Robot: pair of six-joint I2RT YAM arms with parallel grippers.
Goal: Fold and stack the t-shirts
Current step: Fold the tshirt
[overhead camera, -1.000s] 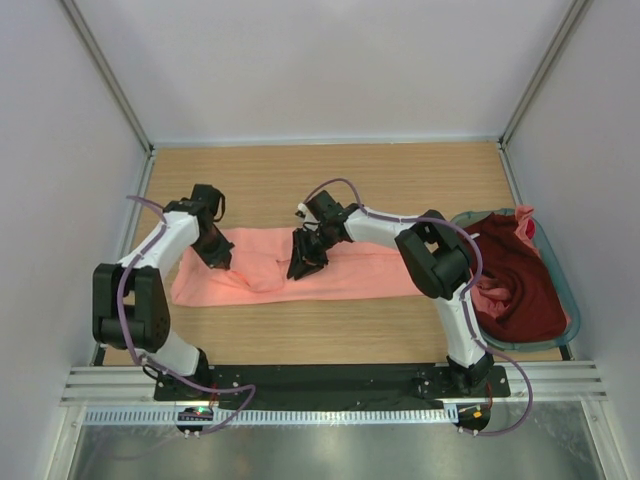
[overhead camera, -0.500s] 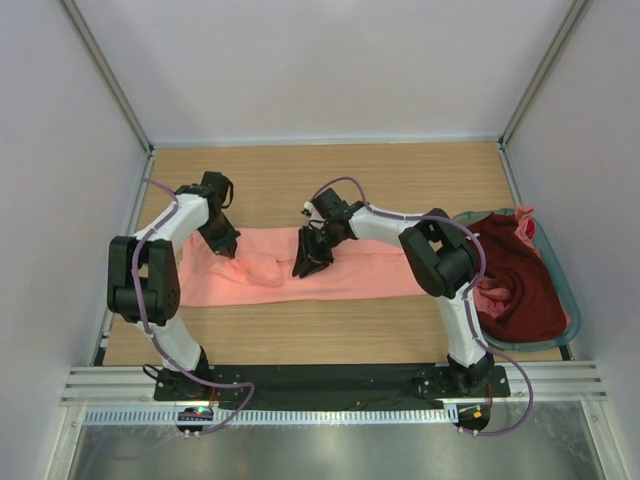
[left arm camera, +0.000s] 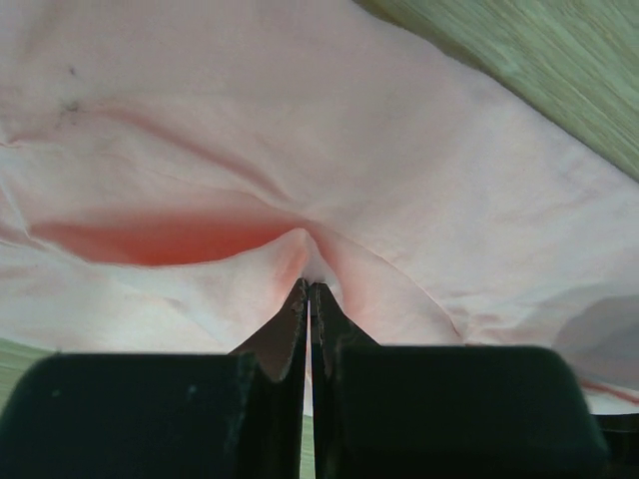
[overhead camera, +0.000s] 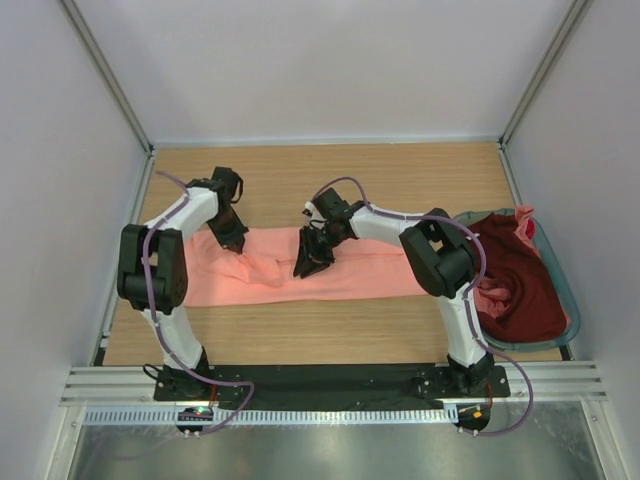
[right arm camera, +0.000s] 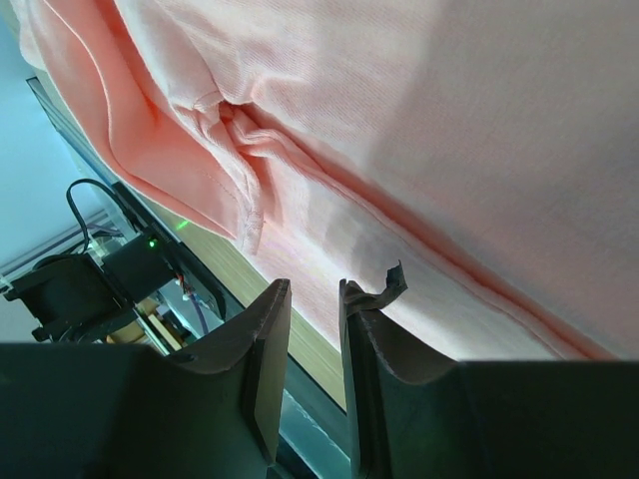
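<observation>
A salmon-pink t-shirt (overhead camera: 370, 270) lies as a long strip across the middle of the wooden table. My left gripper (overhead camera: 240, 246) is at its left part, shut on a pinched ridge of that cloth (left arm camera: 399, 150); the fabric rises in a tent to the closed tips (left arm camera: 308, 286). My right gripper (overhead camera: 305, 262) hangs over the shirt's middle, jaws open a little, with nothing between them (right arm camera: 315, 284). Pink cloth (right arm camera: 449, 120) fills the right wrist view. A dark maroon t-shirt (overhead camera: 515, 275) lies heaped in the basket with pink ones (overhead camera: 525, 222).
The grey-teal basket (overhead camera: 566, 290) stands at the table's right edge, beside the right arm's base. White walls close in the left, back and right sides. A black rail (overhead camera: 330, 382) runs along the near edge. A torn scrap of pad sticks up from one right finger (right arm camera: 391, 282).
My left arm has swung to the right with the pinched cloth, and the shirt's left end has bunched inward. The right gripper has shifted only slightly.
</observation>
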